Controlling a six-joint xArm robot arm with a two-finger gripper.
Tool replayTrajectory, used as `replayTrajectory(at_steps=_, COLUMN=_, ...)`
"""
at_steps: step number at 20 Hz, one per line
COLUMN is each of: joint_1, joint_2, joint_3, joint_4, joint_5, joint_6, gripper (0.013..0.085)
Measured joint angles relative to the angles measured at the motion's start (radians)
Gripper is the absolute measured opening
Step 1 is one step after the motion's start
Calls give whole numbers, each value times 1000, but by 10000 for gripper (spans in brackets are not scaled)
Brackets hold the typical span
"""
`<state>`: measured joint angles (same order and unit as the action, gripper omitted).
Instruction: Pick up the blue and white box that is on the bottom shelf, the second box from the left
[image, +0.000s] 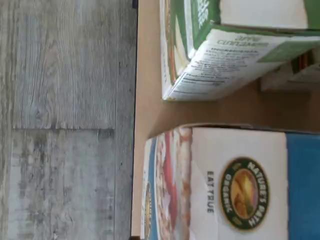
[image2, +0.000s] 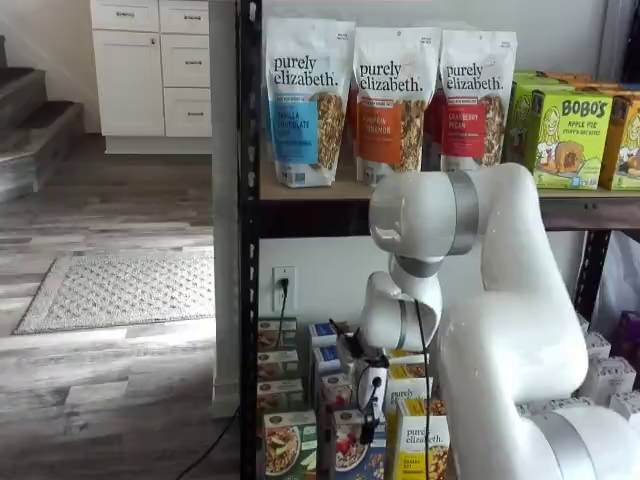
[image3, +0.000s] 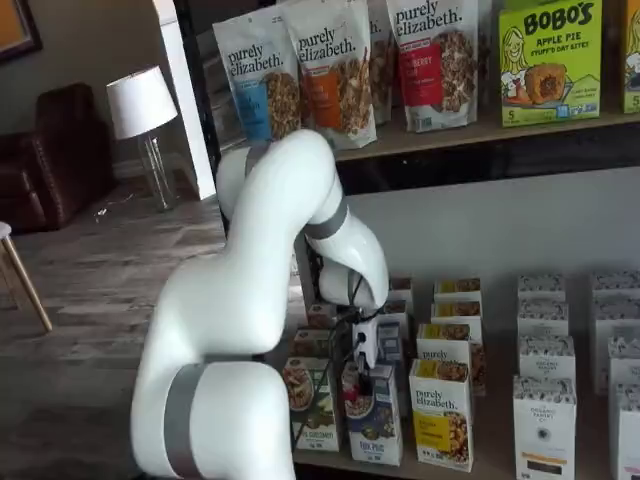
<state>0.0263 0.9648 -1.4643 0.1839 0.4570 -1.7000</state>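
White arm (image3: 260, 300) bends down w/ elbow high, forearm dropping toward blue and white box (image3: 375, 425). Gripper (image3: 362, 352) hangs down beside that box in both shelf views; black fingers seen side-on, gap can't be told. Cable runs alongside wrist.

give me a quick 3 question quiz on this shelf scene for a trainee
1. True or false: the gripper hangs down beside the blue and white box on the bottom shelf.
2. Which box stands next to the blue and white box on the side nearer the black rack post? A) the green-fronted cereal box B) the yellow purely elizabeth box C) a Bobo's apple pie box
3. Fill in: the round green logo in the wrist view reads "Nature's ____ Organic".

Key: 1 true; 2 A; 3 Path.
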Motion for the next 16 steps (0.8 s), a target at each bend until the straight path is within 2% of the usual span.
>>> replayTrajectory(at_steps=3, joint_1=9, joint_2=23, joint_3=-26, joint_4=-59, joint_5=25, joint_6=61, gripper=850)
replayTrajectory(at_steps=6, joint_1=19, joint_2=40, joint_3=-42, joint_4=-83, joint_5=30, joint_6=91, gripper=850)
replayTrajectory(at_steps=16, joint_1=36, joint_2=77, joint_3=-76, joint_4=-86, joint_5=15, joint_6=111, gripper=850)
